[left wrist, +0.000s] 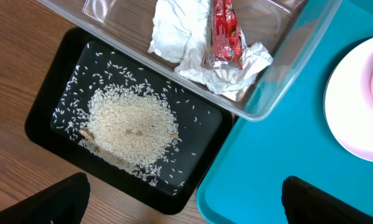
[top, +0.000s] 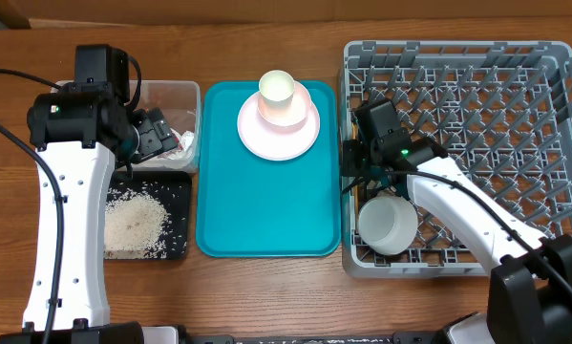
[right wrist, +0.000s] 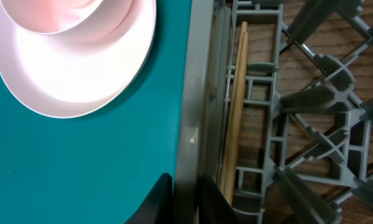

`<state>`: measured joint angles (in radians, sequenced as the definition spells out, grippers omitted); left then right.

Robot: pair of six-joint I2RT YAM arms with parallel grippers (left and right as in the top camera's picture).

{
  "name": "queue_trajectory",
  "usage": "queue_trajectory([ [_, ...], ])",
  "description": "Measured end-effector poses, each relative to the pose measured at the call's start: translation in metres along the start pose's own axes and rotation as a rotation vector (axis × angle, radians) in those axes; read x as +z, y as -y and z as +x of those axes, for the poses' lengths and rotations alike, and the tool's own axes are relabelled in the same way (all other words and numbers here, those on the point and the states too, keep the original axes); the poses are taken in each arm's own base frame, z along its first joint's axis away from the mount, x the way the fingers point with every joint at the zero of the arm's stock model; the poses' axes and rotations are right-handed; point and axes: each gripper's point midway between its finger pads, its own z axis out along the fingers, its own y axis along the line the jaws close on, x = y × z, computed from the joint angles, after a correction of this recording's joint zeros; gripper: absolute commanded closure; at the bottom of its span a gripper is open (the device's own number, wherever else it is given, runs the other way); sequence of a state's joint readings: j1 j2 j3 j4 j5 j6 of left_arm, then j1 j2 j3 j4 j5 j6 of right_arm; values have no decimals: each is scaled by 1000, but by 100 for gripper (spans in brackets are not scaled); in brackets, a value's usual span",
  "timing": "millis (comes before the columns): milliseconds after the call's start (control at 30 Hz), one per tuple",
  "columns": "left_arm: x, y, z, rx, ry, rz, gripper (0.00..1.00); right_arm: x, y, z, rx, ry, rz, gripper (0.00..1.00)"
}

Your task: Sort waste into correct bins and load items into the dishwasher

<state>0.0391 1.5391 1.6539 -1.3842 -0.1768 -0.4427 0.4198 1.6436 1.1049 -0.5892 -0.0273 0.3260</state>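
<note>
My left gripper point(left wrist: 186, 182) is open and empty, above the corner where the black tray point(left wrist: 55, 106) meets the teal tray. Loose rice point(left wrist: 130, 127) lies in the black tray. The clear tub point(left wrist: 286, 68) holds crumpled white tissue point(left wrist: 174, 31) and a red wrapper point(left wrist: 223, 31). My right gripper point(right wrist: 185, 186) is closed on the left wall of the grey dish rack point(top: 457, 46). Wooden chopsticks point(right wrist: 236, 112) lie inside the rack along that wall. A white bowl point(top: 389, 225) sits in the rack's near-left corner. The pale plate point(top: 257, 139) carries the pink cup point(top: 277, 96). The small white cup is in view.
The teal tray point(top: 266, 210) lies between the bins and the rack, with the plate at its far end. The right arm point(top: 467, 205) crosses the rack's near-left part. The left arm point(top: 71, 191) reaches along the table's left side.
</note>
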Motion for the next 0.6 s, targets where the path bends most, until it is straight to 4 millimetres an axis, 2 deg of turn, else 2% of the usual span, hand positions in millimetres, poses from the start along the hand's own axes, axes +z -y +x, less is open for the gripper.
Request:
queue_trajectory([
  [167, 0, 0, 0, 0, 0, 0, 0, -1, 0, 2, 0, -6, 0, 87],
  [300, 0, 0, 0, 0, 0, 0, 0, -1, 0, 0, -4, -1, -3, 75],
  [400, 0, 0, 0, 0, 0, 0, 0, 1, -1, -4, -17, 16, -6, 70],
  [600, 0, 0, 0, 0, 0, 0, 0, -11, -5, -16, -38, 23, 0, 70],
])
